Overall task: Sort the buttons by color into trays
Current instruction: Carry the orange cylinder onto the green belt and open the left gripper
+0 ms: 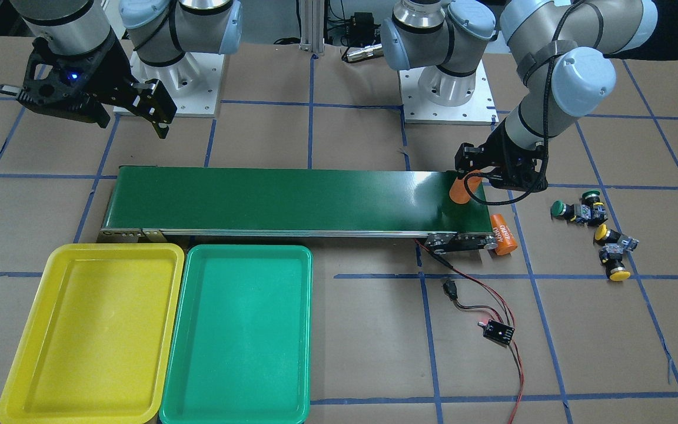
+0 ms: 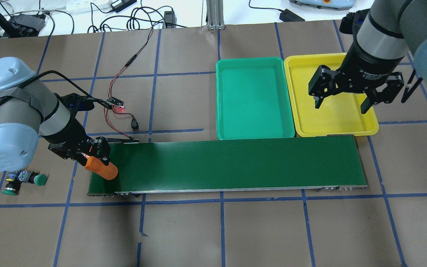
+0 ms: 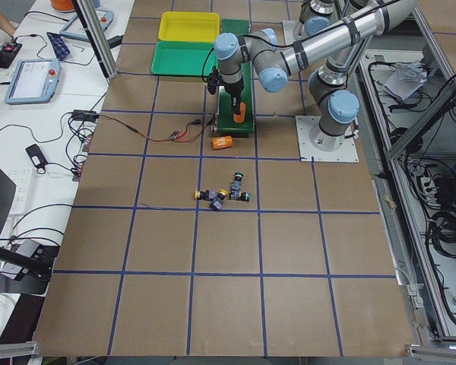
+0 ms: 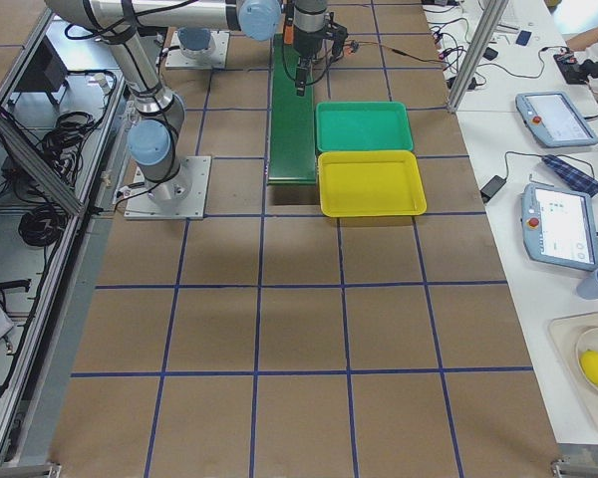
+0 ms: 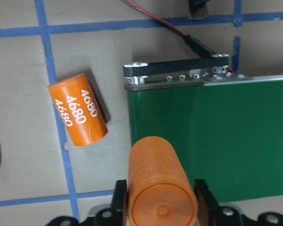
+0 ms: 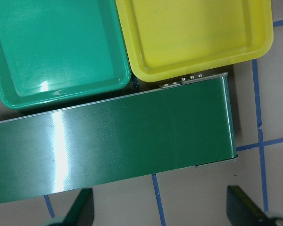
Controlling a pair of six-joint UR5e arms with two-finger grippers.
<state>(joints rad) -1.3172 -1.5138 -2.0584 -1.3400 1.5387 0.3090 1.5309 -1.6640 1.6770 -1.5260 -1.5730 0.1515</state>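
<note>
Two green-capped buttons (image 1: 559, 208) (image 1: 591, 197) and two yellow-capped buttons (image 1: 604, 234) (image 1: 618, 272) lie in a cluster on the brown table, off the belt's end on my left side. The yellow tray (image 1: 89, 330) and the green tray (image 1: 236, 335) sit side by side, both bare. My left gripper (image 2: 96, 163) is opening around an orange cylinder (image 5: 160, 188), tilted over the end of the dark-green conveyor belt (image 1: 292, 200). My right gripper (image 2: 340, 106) hangs open with nothing in it, above the belt near its far end.
A second orange cylinder marked 4680 (image 1: 504, 234) lies on the table beside the belt's end. Red and black wires run to a small black board (image 1: 498, 331) near that end. Blue tape lines grid the table.
</note>
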